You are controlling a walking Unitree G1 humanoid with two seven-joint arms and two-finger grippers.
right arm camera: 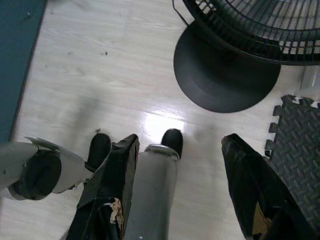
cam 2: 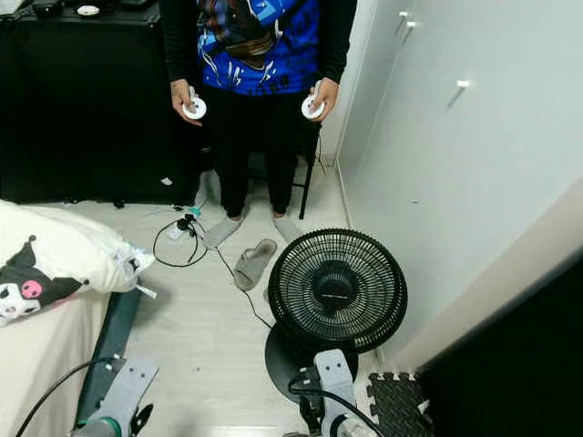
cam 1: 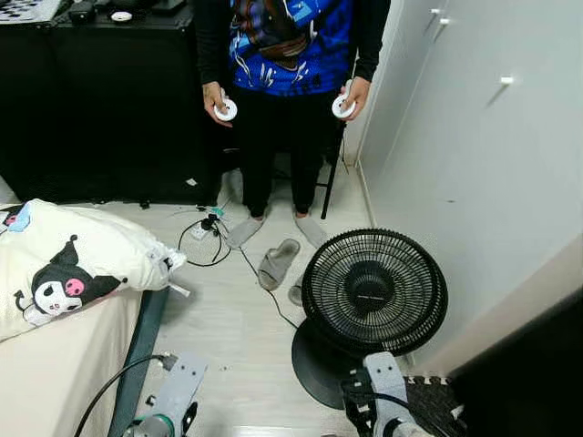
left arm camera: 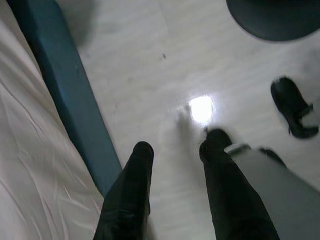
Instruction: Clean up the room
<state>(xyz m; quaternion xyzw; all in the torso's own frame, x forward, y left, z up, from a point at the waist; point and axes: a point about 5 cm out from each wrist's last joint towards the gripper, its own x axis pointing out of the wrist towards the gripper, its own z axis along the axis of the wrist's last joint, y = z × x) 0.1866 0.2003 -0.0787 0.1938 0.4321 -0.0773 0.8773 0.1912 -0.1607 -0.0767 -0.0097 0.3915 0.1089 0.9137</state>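
Both arms hang low. The left gripper (left arm camera: 172, 150) and right gripper (right arm camera: 180, 145) hover over bare floor (cam 1: 232, 328), fingers spread and empty. The right wrist view shows the fan's round base and a foam mat (right arm camera: 295, 130), the left wrist view the bed's teal edge (left arm camera: 75, 95). One fan (cam 1: 373, 291) stands ahead, bed (cam 1: 55, 364) and pillow (cam 1: 73, 259) to the left. Beyond lie two slippers (cam 1: 276, 263) and a cable (cam 1: 205, 241). A person (cam 1: 287, 55) holds two controllers (cam 1: 226, 109).

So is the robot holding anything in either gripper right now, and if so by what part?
Nothing is held. The left gripper and the right gripper both hang open over the bare floor, near the fan.
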